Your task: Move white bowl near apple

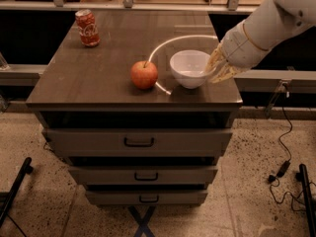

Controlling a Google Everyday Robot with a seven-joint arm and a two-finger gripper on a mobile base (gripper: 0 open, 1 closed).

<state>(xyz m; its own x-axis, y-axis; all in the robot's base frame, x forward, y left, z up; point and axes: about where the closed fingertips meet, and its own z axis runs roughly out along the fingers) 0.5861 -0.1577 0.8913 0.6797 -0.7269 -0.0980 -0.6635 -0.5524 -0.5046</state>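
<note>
i see my gripper (215, 69) right of centre, jaws pinching the white bowl (189, 68) by its right rim, just beside the apple (144, 74), not touching.

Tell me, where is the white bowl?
In the camera view, the white bowl is at the right front of the cabinet top, just right of the apple, with the gripper gripping its right rim.

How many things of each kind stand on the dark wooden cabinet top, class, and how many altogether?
Red soda can with white lettering: 1
Round red-orange apple: 1
Small round glossy white bowl: 1
Total: 3
The gripper grips the bowl's right rim.
</note>
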